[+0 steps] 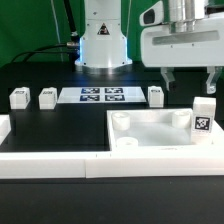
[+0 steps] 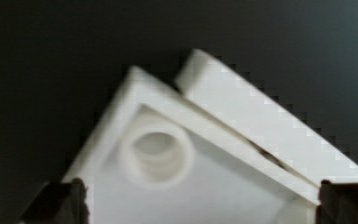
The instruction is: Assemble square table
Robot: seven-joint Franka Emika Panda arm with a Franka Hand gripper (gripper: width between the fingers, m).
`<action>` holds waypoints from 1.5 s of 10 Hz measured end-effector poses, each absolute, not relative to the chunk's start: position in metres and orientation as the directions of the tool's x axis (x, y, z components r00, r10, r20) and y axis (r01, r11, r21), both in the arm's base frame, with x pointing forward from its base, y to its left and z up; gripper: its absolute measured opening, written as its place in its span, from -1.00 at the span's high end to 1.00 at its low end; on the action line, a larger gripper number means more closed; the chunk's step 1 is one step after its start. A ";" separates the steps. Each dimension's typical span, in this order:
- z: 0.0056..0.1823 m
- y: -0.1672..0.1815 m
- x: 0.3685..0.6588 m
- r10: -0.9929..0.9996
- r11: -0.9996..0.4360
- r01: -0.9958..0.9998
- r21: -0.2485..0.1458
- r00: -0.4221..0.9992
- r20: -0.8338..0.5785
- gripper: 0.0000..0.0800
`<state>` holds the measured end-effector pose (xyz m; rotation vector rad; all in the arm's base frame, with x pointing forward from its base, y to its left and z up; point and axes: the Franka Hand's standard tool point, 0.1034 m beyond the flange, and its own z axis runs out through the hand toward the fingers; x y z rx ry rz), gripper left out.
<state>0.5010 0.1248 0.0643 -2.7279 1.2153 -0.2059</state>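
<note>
Seen from my remote station: the square panel (image 1: 150,135) looks like smooth white moulded plastic with a soft sheen, and its corner socket (image 2: 155,152) looks just as slick in the wrist view. A leg peg (image 1: 204,115) appears to be the same white plastic, with a matt black-and-white printed tag. The table (image 1: 60,125) is matt black with no glare. The marker board (image 1: 102,96) looks flat, matt and paper-like. The gripper (image 1: 190,88) has a glossy white plastic housing; its fingers (image 2: 48,208) are pale grey with dark tips.

Bare black tabletop (image 1: 60,125) lies open beside the large white square plastic panel (image 1: 150,138), where a small white tagged peg (image 1: 203,114) stands.
</note>
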 end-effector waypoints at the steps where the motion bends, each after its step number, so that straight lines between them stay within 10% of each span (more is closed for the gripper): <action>1: 0.055 0.128 0.491 -0.668 -0.740 -0.651 -0.170 0.741 0.070 -0.62; 8: 0.051 0.117 0.472 0.080 -0.996 0.084 -0.032 0.989 0.128 -0.62; 15: 0.036 0.106 0.416 -0.101 -0.993 -0.113 -0.037 0.967 -0.234 -0.62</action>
